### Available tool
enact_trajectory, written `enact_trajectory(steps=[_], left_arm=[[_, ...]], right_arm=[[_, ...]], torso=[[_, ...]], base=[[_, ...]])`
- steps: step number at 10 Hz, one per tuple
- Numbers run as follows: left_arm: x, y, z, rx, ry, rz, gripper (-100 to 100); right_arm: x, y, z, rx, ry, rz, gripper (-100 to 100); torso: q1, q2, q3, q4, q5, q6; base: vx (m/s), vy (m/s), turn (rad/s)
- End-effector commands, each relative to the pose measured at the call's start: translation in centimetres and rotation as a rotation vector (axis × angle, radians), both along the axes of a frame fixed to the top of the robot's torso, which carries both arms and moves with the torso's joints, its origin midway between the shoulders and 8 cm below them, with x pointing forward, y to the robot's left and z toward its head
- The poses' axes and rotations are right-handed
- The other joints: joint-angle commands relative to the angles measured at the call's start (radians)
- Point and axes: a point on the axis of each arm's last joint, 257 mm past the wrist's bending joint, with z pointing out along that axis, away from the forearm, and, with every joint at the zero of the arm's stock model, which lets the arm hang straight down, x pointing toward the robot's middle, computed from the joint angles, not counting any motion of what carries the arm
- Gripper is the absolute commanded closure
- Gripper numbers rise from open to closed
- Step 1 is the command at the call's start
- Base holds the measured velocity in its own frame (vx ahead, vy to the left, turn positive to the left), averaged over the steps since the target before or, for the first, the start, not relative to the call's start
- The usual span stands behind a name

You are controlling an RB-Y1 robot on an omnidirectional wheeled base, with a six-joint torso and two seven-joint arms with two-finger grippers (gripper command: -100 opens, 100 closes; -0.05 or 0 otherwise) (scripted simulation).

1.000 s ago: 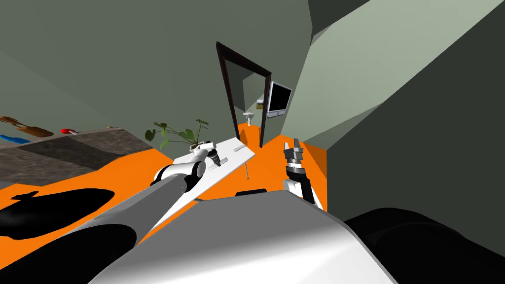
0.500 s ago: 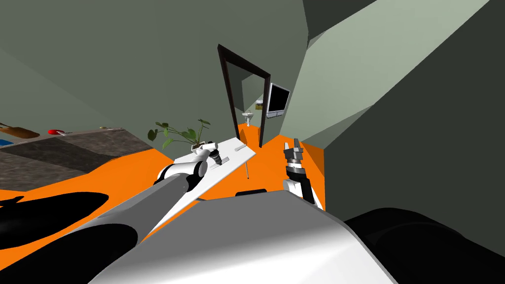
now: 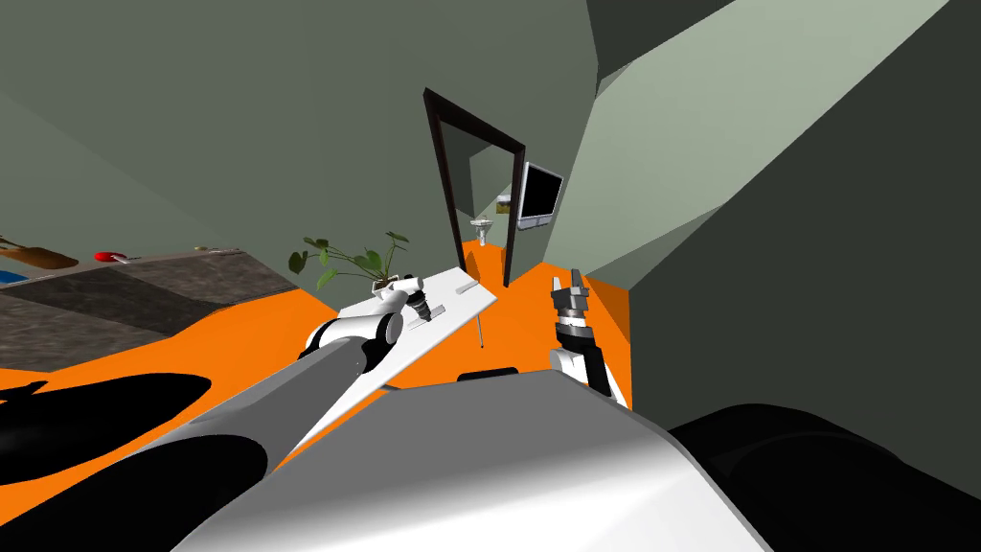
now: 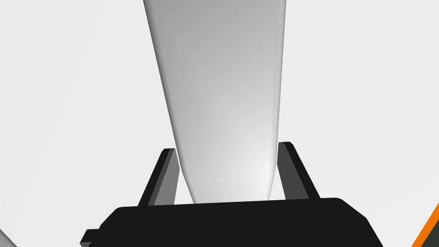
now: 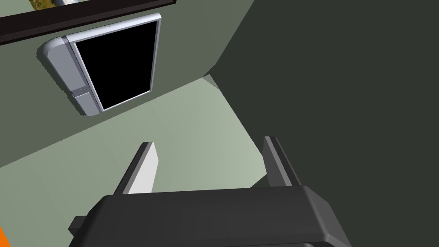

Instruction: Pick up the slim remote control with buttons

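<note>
The slim remote (image 4: 223,107), a plain light grey bar, lies on the white table (image 4: 64,85). My left gripper (image 4: 227,147) is shut on it near one end, with one finger pressed against each long side. In the head view the left gripper (image 3: 422,308) points down at the white table (image 3: 450,287), and the remote (image 3: 437,311) shows as a small grey sliver beside it. My right gripper (image 3: 572,285) hangs open over the orange floor to the right of the table. Nothing sits between the fingers of the right gripper (image 5: 208,141).
A potted plant (image 3: 350,259) stands behind the table. Another small pale object (image 3: 467,286) lies near the table's far end. A dark-framed doorway (image 3: 479,192) and a wall screen (image 3: 539,195) are beyond it. A dark counter (image 3: 144,287) runs along the left.
My head view has shifted slightly, sliding the counter items on the left toward the edge. Both arms stay where they were.
</note>
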Motion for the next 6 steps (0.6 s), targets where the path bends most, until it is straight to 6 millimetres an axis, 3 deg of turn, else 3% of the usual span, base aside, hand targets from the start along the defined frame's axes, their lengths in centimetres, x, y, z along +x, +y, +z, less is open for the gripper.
enact_trajectory(steps=[1,3,6], left_arm=[[-0.1,1.1,0.5,0.002,0.0,-0.014,100],[-0.3,2.3,1.0,0.002,0.001,-0.03,100],[-0.5,3.5,1.5,0.002,0.001,-0.046,100]], right_arm=[[0.0,0.0,0.0,0.0,0.0,0.0,0],[0.0,0.0,0.0,0.0,0.0,0.0,0],[0.0,0.0,0.0,0.0,0.0,0.0,0]], torso=[[0.0,0.0,0.0,0.0,0.0,0.0],[-0.007,-0.003,-0.001,0.0,-0.002,-0.001],[-0.005,-0.002,-0.001,0.0,-0.001,0.001]], base=[[0.039,-0.075,0.101],[0.061,-0.123,0.128],[0.033,-0.064,0.042]])
